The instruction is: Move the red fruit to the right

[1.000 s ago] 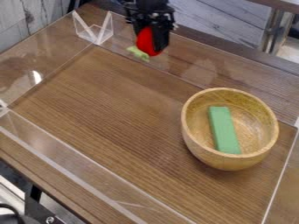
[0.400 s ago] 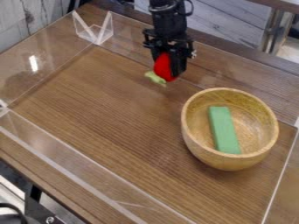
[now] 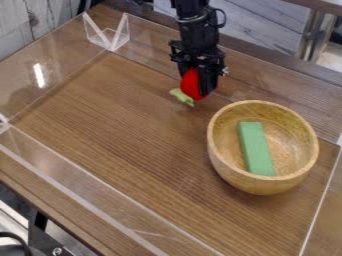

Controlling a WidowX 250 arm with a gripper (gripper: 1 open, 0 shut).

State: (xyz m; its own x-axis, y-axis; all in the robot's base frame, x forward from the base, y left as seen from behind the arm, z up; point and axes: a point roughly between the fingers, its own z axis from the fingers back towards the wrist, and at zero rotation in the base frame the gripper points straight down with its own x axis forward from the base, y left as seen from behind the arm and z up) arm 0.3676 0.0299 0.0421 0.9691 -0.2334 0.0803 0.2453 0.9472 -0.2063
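- Carrying step in hand: red fruit [image 3: 193, 83] is pinched in the pincer [image 3: 194, 90], jaws pressed together on its red body, green cap poking out at the lower left.
- Fruit sits low over the desk [image 3: 120, 150], near the back of the work area and about mid-width, just up-left of the wooden bowl [image 3: 227, 160]. Can't tell if the cap touches the wood or hangs just clear of it.
- Pincer points nearly straight down; black arm comes in from the top edge.
- Judgement: transport phase, not placed. Fruit is roughly centred in frame, so "right" doesn't look satisfied unless this spot is the intended drop.
- Next move calls for either more travel toward the right side or a release here. Free wood to the right is narrow: only the strip behind the bowl, up to the clear wall [image 3: 327, 150].
- Bowl holds a green block [image 3: 254, 147]; keep clear of the rim on any rightward path, or the fruit may clip it or drop inside.
- Release needs the fruit at desk level first; an oval glossy toy is likely to roll if dropped from height.
- Clear stand [image 3: 106, 32] at back left is well apart, not a factor.
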